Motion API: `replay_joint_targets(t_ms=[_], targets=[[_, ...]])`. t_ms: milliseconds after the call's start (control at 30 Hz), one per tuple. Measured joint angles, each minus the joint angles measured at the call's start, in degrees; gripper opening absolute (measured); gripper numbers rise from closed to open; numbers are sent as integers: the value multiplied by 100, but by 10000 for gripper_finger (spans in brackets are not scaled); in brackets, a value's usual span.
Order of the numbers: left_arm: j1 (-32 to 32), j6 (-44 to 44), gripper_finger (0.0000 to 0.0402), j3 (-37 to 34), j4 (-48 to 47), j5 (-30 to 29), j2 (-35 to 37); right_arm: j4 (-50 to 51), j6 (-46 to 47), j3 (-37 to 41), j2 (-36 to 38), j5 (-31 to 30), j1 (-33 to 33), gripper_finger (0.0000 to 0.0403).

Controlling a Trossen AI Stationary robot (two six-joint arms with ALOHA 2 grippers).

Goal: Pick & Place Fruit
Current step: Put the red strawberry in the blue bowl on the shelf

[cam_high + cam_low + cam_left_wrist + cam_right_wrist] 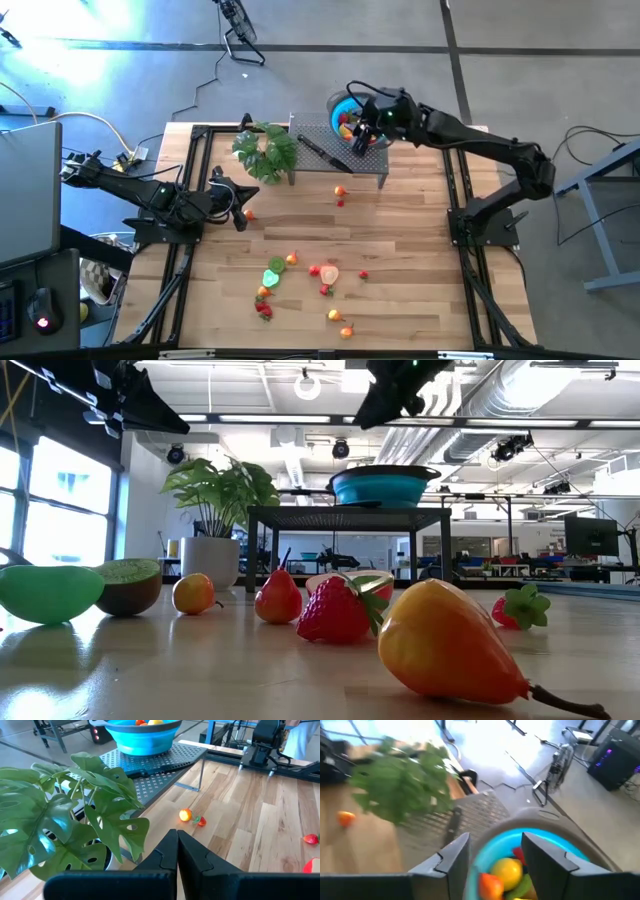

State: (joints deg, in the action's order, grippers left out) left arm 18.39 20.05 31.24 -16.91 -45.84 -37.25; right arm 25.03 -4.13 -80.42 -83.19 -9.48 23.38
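Note:
Several small toy fruits lie loose on the wooden table, among them a green lime piece (272,275), a strawberry (338,610) and a kiwi half (130,585). More fruit, including a yellow lemon (508,869), sits in the blue bowl (341,104), which stands on a raised perforated metal stand (340,160). My right gripper (495,865) hovers open just above the bowl, with nothing between its fingers. My left gripper (177,851) is shut and empty at the table's left, beside the plant.
A leafy potted plant (265,150) stands left of the stand. A black-handled knife (322,152) lies on the stand. An orange fruit (340,191) and a strawberry (340,203) lie in front of the stand. The near-centre fruit cluster leaves bare wood around it.

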Motion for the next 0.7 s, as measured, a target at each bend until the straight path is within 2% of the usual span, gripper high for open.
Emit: replay_joint_targets(t_ms=[400, 700], targets=[[0, 2, 0, 0, 2, 236, 0, 24, 163, 0, 330, -2, -912, 138], [0, 0, 0, 0, 2, 348, -1, 367, 1024, 0, 344, -2, -1565, 133]])
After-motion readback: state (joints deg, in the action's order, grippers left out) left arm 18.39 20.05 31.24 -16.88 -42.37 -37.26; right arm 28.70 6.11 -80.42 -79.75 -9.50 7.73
